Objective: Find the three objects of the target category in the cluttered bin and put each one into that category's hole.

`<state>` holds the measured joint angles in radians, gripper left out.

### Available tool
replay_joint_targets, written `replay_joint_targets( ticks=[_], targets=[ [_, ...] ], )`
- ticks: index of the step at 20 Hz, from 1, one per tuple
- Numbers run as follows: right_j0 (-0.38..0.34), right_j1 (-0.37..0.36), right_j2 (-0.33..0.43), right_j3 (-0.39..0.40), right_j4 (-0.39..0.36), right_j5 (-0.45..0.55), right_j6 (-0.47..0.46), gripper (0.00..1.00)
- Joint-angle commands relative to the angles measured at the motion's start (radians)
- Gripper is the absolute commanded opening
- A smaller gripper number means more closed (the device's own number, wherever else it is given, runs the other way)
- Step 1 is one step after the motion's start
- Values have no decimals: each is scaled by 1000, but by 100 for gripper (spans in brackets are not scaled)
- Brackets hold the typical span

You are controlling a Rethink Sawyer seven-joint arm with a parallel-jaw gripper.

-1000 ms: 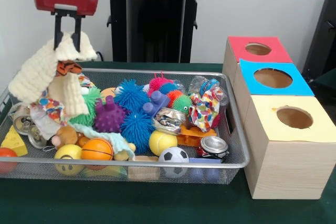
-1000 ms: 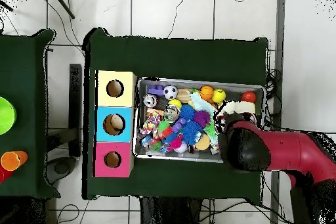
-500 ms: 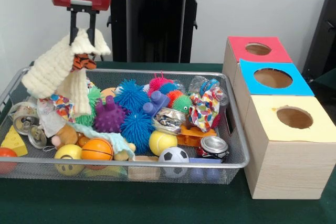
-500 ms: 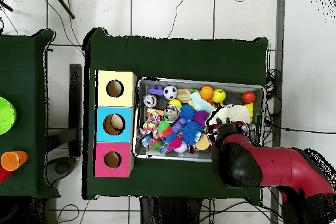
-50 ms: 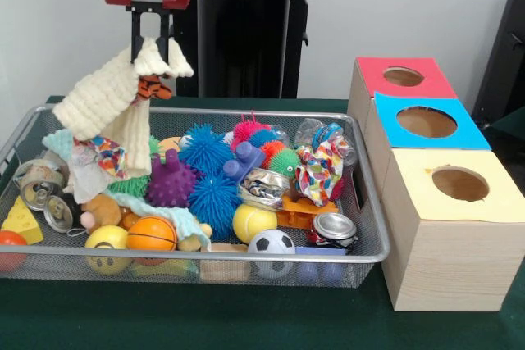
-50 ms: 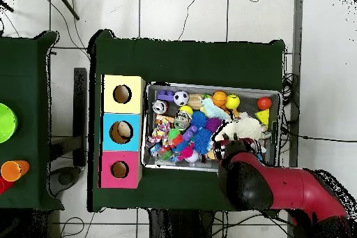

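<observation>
Gripping: cream knitted cloth (image 5: 111,104) is pinched by the black two-fingered gripper (image 5: 151,44).
Position: held above the wire mesh bin (image 5: 361,202), over its left end.

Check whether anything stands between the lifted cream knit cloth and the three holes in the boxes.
Nothing visible does. The gripper holds the cream knit cloth up above the bin's clutter. The air toward the red hole, blue hole and yellow hole looks clear. A patterned rag hangs from the cloth.
</observation>
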<state>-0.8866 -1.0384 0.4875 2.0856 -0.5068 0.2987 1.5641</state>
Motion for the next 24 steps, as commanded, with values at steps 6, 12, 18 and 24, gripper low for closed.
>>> replay_joint_targets(
  ticks=[6,12,18,24],
  targets=[
    [-65,-9,115,64,95,-17,63,0],
    [-91,10,142,95,87,-63,74,0],
    [-47,8,119,57,97,-37,89,0],
    [22,36,108,-61,146,103,65,0]
  ],
)
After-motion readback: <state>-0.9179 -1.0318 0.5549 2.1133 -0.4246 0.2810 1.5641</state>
